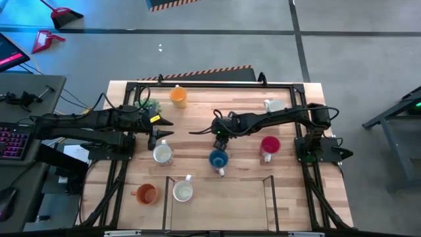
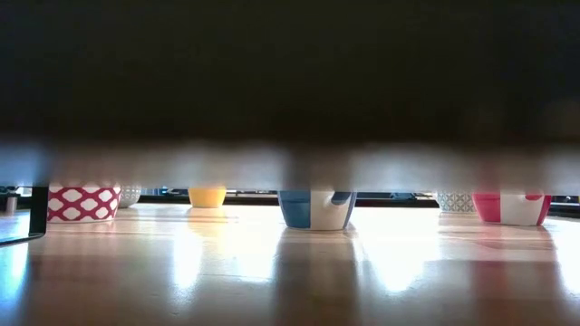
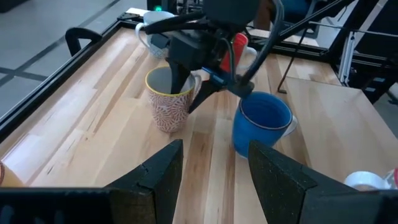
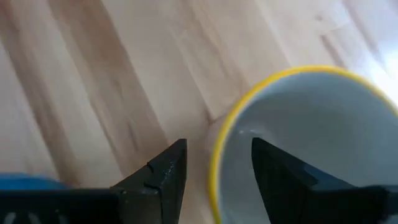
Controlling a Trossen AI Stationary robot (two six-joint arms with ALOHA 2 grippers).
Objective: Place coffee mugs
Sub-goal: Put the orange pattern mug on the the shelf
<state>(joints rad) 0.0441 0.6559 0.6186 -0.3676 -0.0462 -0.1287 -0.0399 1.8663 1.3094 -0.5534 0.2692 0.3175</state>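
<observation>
The right gripper (image 1: 219, 141) hangs over the middle of the table (image 1: 289, 197), its fingers astride the rim of a yellow-rimmed, red-patterned mug (image 3: 169, 99): one finger (image 4: 280, 180) inside the bowl, the other (image 4: 158, 177) outside the wall, with the rim between them. The jaws are partly open and closing, and whether the pads actually press the wall cannot be told. In the high view this mug is hidden under the gripper.

Just beside it, towards the front edge, stands the blue mug (image 1: 218, 159), close to the right gripper. The red mug (image 1: 270, 145) sits further right, and a white mug (image 1: 272, 105) near the back right corner.

The left gripper (image 1: 158, 138) waits on the left side with its fingers (image 3: 155, 177) spread and nothing between them, facing the right gripper. A cream mug (image 1: 162, 154) stands just in front of it. At the back left are a yellow-orange mug (image 1: 178, 97) and a green plant (image 1: 146, 105). Near the front edge an orange mug (image 1: 145, 193) and another white mug (image 1: 183, 190) stand side by side
</observation>
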